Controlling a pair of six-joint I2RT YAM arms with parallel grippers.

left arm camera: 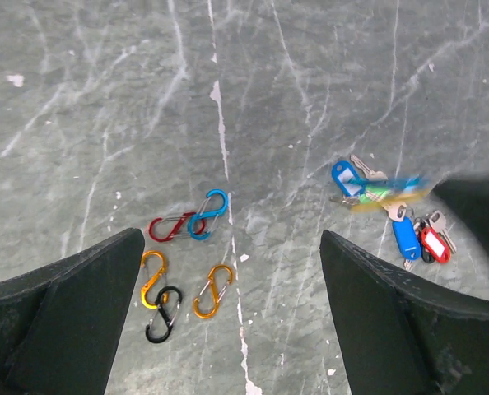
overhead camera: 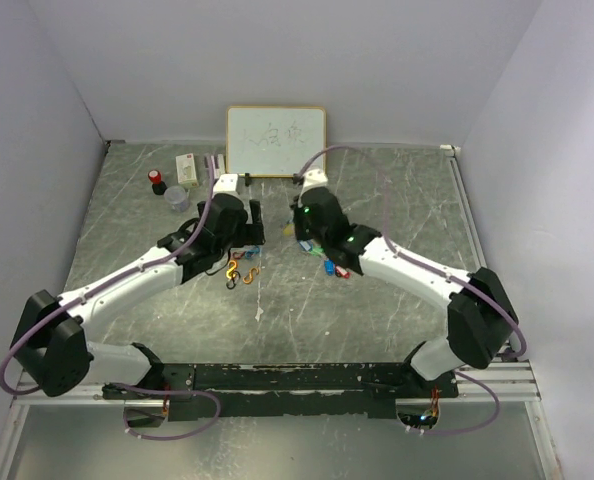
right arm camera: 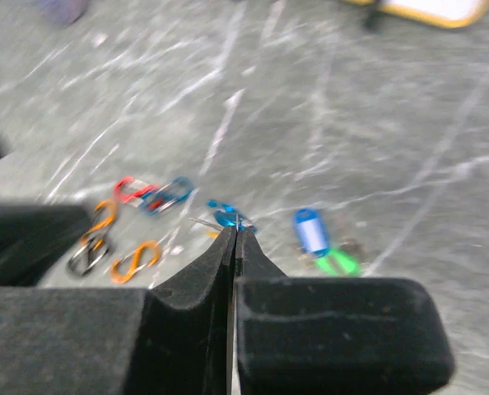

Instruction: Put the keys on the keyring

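Note:
The keys lie in a loose bunch of blue, green and red tags on the grey table. They show small in the top view as keys. My left gripper hangs open above the table with nothing between its fingers. Coloured carabiner clips lie below it, toward its left finger. My right gripper is shut, its tips pinching a small blue piece with a thin metal loop. Blur hides whether that piece is a tag or a clip. A blue tag and a green one lie just right of it.
A whiteboard leans on the back wall. A red-capped bottle, a small cup and a white box stand at the back left. The two grippers sit close together mid-table. Walls close in both sides.

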